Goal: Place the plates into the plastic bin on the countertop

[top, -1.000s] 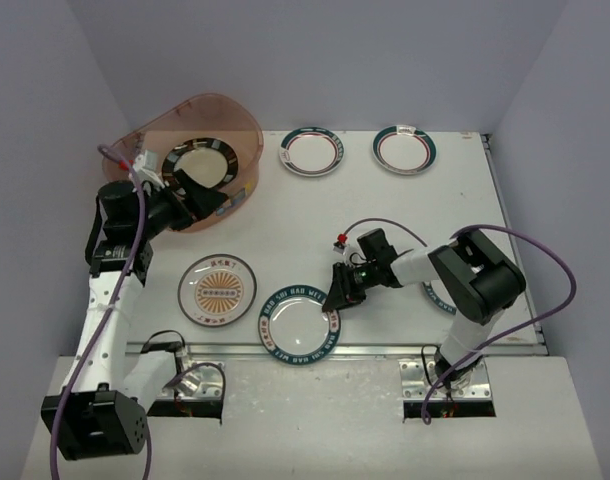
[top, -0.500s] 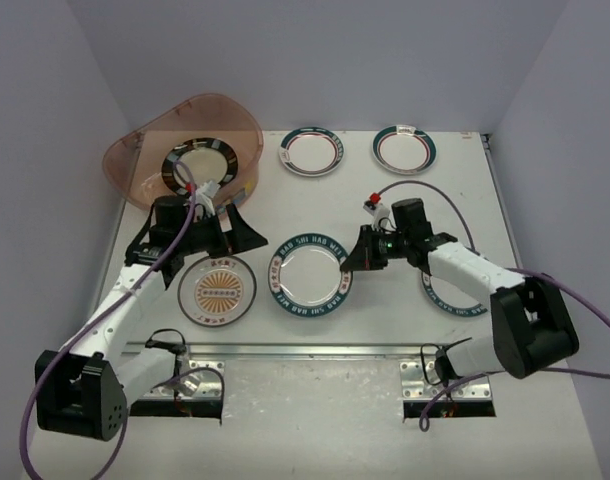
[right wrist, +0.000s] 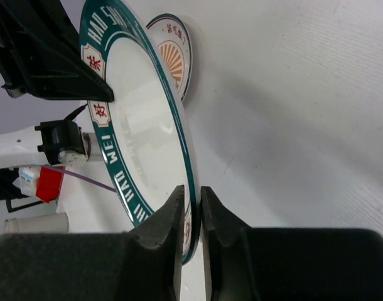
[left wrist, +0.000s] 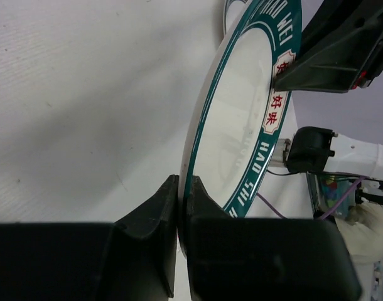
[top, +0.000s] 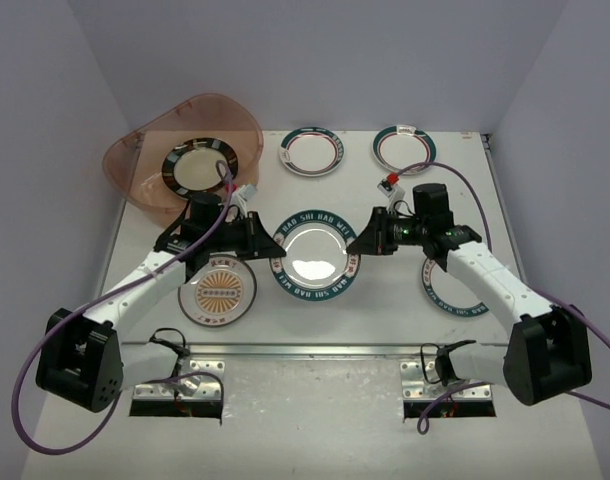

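Two grippers share one plate. The left gripper (top: 268, 255) is clamped on the left rim of the teal-lettered plate (top: 315, 252), and the right gripper (top: 361, 243) is clamped on the opposite rim. The plate is at the ctr of the countertop (top: 325, 200) and, per both wrist views, looks raised off the surface. It's well right of and nearer than the plastic bin (top: 135, 165) at far left.

Handling, as a judgement: glazed ceramic, so stiff, slick and prob. chips if dropped. It's fairly light, but the thin rim is the only place to grip. With one pinch only, the weight hangs off to one side, so the fingers should sit deep over the lip before the other side lets go.

Count: 6 plates in view.
- 1 held.
- 1 black-gold plate (top: 198, 168) inside the bin.
- 1 orange sunburst plate (top: 218, 293) near left, beside the left arm.
- 2 at the far edge: far-middle plate (top: 311, 150) and far-right plate (top: 404, 148).
- 1 second lettered plate (top: 445, 298), partly under the right arm.

Also 1 bin and 2 arms.
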